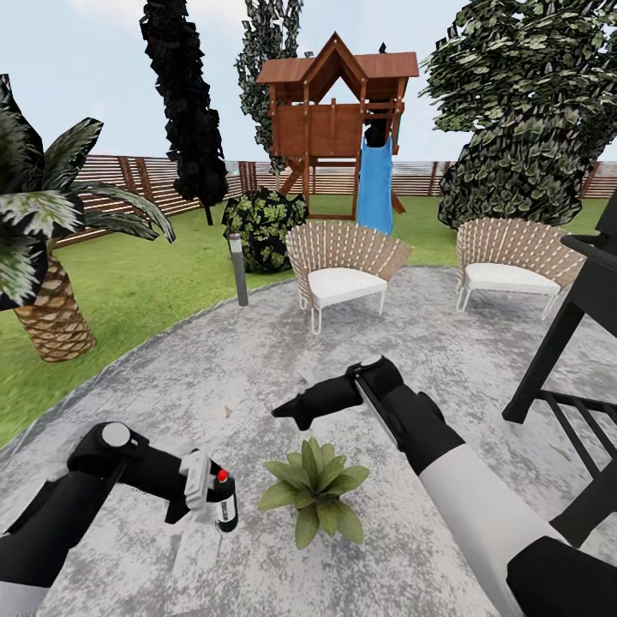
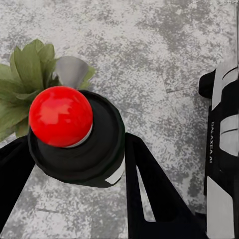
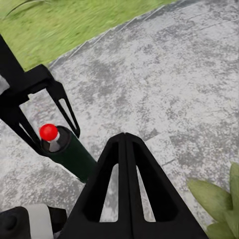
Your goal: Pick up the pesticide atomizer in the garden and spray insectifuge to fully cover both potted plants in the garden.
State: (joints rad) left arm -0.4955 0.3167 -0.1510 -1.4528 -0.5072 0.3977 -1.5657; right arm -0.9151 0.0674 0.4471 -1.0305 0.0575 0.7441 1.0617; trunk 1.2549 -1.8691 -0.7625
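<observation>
Aiming matters: my left hand (image 1: 206, 493) is clamping the slim dark-green red-dotted pesticide atomizer (image 1: 224, 500), so I am pointing its nozzle at the low green-leaved potted plant (image 1: 314, 490), my right hand (image 1: 287, 412) pinched together on nothing.

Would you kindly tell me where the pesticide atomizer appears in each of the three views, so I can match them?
Head view: pesticide atomizer at lower left, in the left end effector.
Left wrist view: seen from above, red dot uppermost, between the two fingers.
Right wrist view: at the left, tilted, held between dark fingers.
Shared landmark: the potted plant beside it on the grey paving, also seen at and.
</observation>
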